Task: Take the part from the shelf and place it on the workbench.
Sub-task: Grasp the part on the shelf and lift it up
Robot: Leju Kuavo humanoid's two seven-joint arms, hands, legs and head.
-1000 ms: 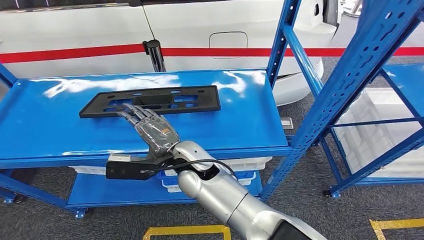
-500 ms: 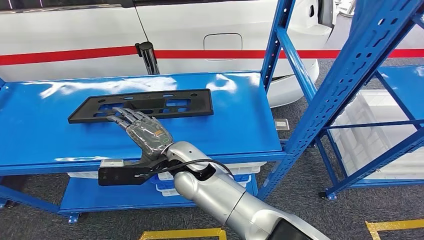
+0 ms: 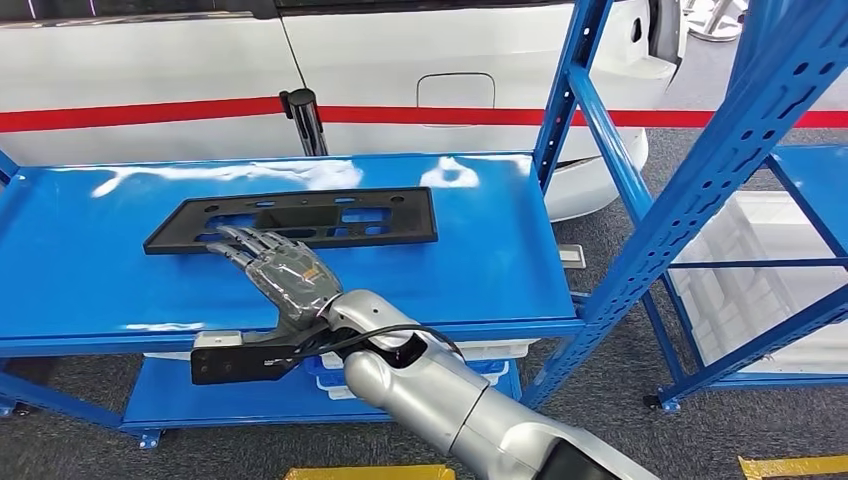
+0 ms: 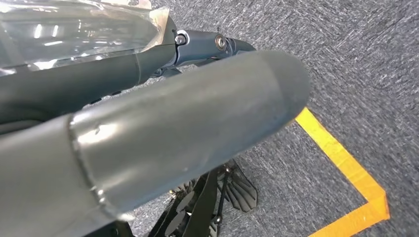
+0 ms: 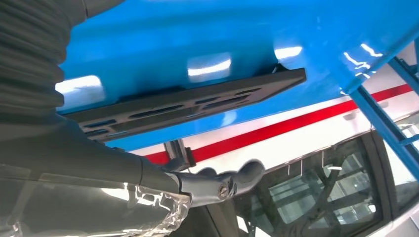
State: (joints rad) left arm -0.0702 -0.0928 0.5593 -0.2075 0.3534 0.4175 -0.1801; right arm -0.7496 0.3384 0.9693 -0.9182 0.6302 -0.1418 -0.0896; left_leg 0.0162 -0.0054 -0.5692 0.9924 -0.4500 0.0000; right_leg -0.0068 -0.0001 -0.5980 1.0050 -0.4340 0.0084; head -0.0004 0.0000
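The part is a long flat black plate with slots, lying on the blue shelf top. My right hand reaches over the shelf's front, fingers stretched flat and spread. Its fingertips touch the plate's near edge toward its left end, and it holds nothing. In the right wrist view the plate lies just beyond my right hand. My left hand hangs over the grey floor, thumb and fingers straight, with nothing in it.
A white vehicle behind a red barrier belt stands close behind the shelf. A blue upright rises at the shelf's right end. A second blue rack with a white crate stands to the right. Yellow tape marks the floor.
The head camera has shifted slightly. My right hand has slid a little toward the plate's left end, fingertips still at its near edge. The plate has not moved.
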